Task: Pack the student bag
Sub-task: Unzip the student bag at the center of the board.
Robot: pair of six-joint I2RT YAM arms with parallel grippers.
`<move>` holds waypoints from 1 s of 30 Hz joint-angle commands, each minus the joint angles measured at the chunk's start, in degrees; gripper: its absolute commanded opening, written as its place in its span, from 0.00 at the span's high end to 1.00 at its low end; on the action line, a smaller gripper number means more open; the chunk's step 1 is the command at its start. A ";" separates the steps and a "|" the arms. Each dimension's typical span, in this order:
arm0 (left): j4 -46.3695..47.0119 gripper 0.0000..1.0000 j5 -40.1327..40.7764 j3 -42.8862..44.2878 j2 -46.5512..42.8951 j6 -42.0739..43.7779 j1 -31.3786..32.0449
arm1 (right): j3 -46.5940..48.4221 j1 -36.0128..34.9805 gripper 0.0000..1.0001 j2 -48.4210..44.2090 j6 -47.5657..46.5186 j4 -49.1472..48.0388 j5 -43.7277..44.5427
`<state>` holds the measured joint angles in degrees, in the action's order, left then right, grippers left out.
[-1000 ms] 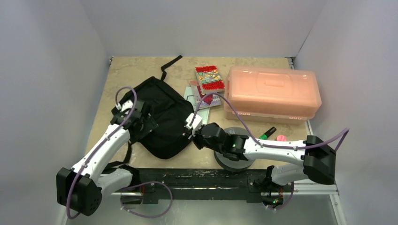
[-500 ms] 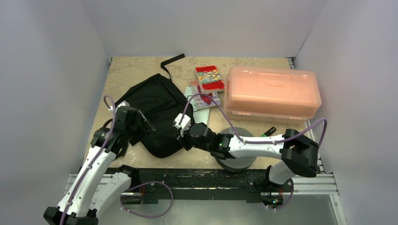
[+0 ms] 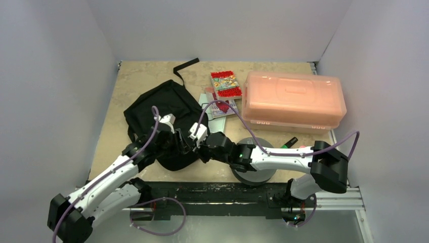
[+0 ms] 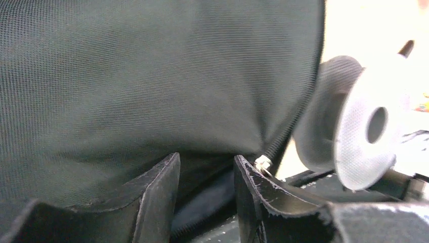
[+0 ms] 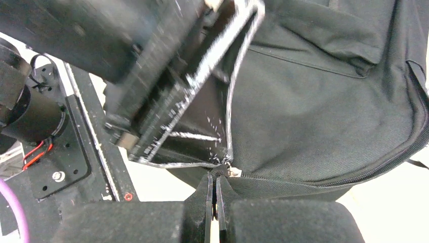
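A large floppy black student bag (image 3: 162,109) is lying on the left half of a beige tabletop (image 3: 131,81), with one long strap trailing toward the back wall. Both robot arms are reaching in toward the bag's near right corner, where their tips are meeting almost side by side. In the right wrist view, the right end effector (image 5: 216,177) is pressing its two fingers fully together, pinching the bag's edge at the end of the zip. The left end effector's parted fingers are just above that pinch, and the rest of that arm is showing there as a dark blur. In the left wrist view, the left end effector (image 4: 206,161) is holding its fingers apart by a narrow gap, with black bag fabric filling the space right ahead of them; nothing is visibly caught between them. To the right of the bag, a dark grey spool (image 3: 250,174) is sitting near the front edge, partly under the right arm. Behind it, a translucent orange lidded box (image 3: 293,101) is taking up the back right of the tabletop, a colourful book (image 3: 226,83) is lying just beside the box, and a green marker (image 3: 289,143) is resting in front of it.
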<state>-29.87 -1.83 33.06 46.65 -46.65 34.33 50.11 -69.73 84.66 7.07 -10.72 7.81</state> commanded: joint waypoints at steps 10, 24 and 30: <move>0.68 0.76 -0.23 -3.38 0.12 3.81 0.65 | 1.57 -0.31 1.00 -2.27 0.04 2.17 11.34; 15.44 0.42 -20.32 -5.46 -1.68 8.49 0.80 | 1.84 -0.31 1.00 -2.64 0.83 1.64 10.06; 12.49 0.40 -18.79 -3.43 3.92 11.04 2.28 | 1.81 -0.31 1.00 -3.45 0.85 2.69 11.50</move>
<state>-18.57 -17.32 27.73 47.51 -38.65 34.76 50.15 -69.76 84.16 7.51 -6.33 17.52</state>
